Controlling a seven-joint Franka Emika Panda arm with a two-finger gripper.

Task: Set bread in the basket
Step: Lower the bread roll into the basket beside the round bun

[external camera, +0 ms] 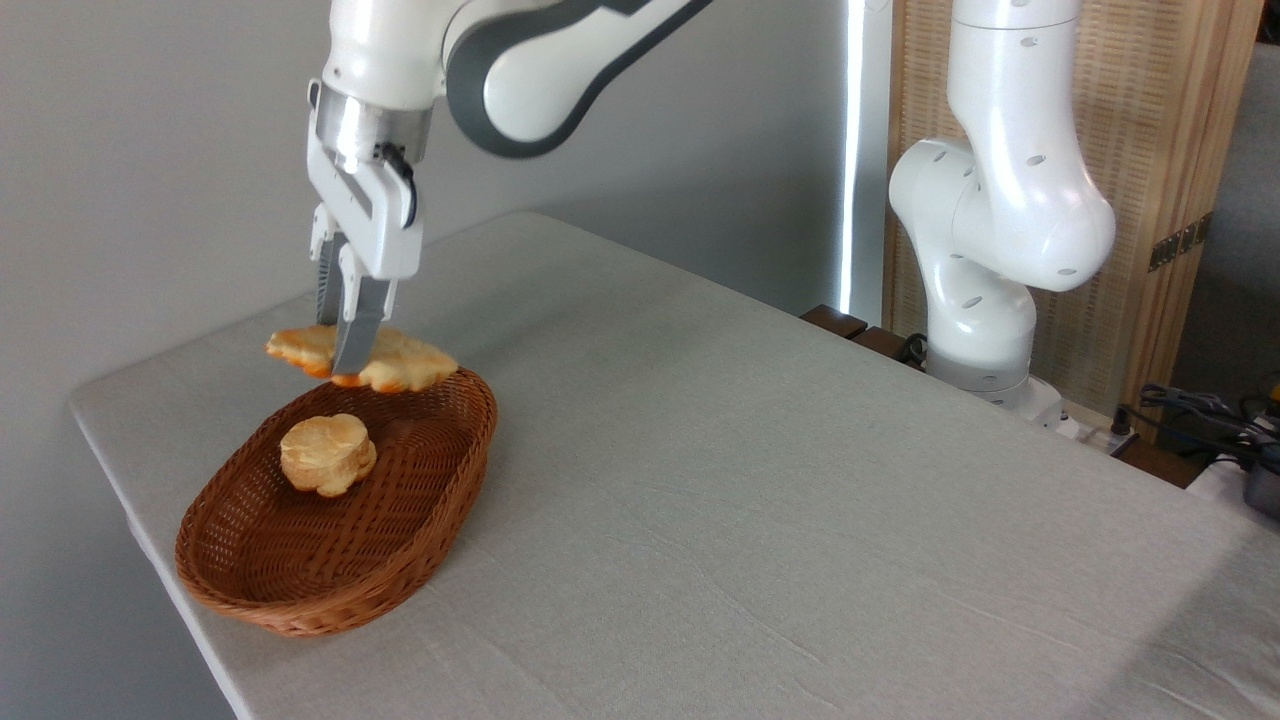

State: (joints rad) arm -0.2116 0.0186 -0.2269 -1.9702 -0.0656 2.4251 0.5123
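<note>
Pincer (345, 362) clamped on the bread (400, 362) at mid-length, held in the air above the basket's (440, 480) far rim. Loaf's long axis runs crosswise to the basket. Small bun (327, 455) sits inside; open floor lies nearer, below the loaf.

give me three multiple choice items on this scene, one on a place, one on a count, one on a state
1. Where is the small round bun?
A. inside the basket
B. on the table beside the basket
C. in the gripper

2. How many baked items are in view?
A. one
B. two
C. four

3. What state is the long bread in?
A. lying flat on the table
B. held in the air over the basket's far rim
C. resting on the bun

Answers:
1. A, it sits on the woven floor.
2. B, the bun and the long bread.
3. B, the gripper is shut on it above the rim.
</note>
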